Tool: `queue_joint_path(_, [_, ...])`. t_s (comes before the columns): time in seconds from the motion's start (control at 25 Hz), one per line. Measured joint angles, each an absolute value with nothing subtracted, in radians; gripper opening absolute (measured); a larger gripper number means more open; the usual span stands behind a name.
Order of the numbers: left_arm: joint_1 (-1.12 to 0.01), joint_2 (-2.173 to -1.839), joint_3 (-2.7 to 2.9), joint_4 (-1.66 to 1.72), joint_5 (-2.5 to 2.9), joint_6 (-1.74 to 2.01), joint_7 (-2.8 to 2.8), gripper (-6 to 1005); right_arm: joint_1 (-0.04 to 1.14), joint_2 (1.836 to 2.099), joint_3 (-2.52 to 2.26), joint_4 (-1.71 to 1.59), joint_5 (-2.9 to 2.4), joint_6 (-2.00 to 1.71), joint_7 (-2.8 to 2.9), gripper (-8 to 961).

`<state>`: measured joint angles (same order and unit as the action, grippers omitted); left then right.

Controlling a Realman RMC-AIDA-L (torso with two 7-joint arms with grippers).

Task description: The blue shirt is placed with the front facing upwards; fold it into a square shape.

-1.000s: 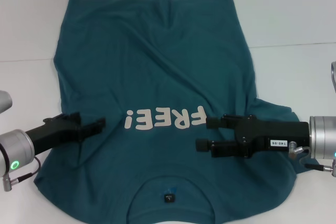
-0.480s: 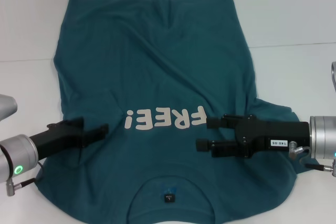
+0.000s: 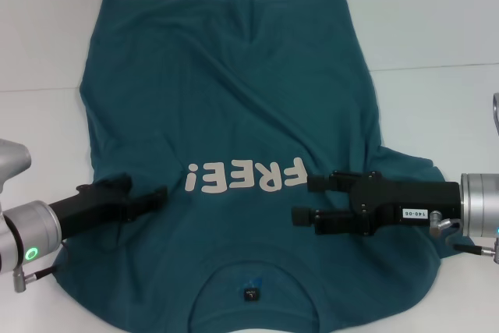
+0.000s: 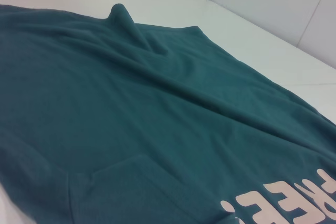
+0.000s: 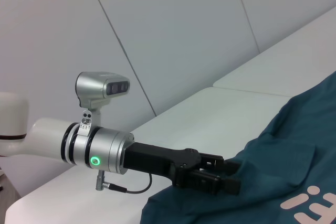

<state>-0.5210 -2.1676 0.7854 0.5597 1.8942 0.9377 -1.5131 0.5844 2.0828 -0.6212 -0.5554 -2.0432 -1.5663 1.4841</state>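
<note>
Barely begun: I see the blue shirt [image 3: 234, 130] mostly flat; left gripper [image 3: 148, 199] open and empty; right gripper [image 3: 302, 199] spread, holding nothing.

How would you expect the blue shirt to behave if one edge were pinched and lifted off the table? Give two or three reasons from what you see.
The blue shirt would probably be floppy: long soft creases cross it and a ridge stands up at its far hem. It likely sags from any pinch point rather than holding its shape. It lies thin and flat on the table, so it seems light, and might drag and bunch if pushed.
</note>
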Motion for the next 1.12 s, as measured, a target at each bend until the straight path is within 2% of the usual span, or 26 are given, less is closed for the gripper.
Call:
queue_joint_path(0.64, [-0.518,-2.166,0.783,0.578,1.912,0.913,-1.538,703,0.584,2.083,-0.621,-0.555,-2.042,-1.571,1.482,915])
queue_joint_path(0.84, [-0.521,-2.166,0.785,0.58,1.915,0.912,-1.539,475,0.584,2.083,-0.621,-0.557,-2.04,-1.569,1.482,914])
queue_joint_path(1.12, [-0.525,-2.165,0.785,0.578,1.916,0.906,-1.539,214,0.583,2.083,-0.621,-0.557,-2.03,-1.566,1.482,914])
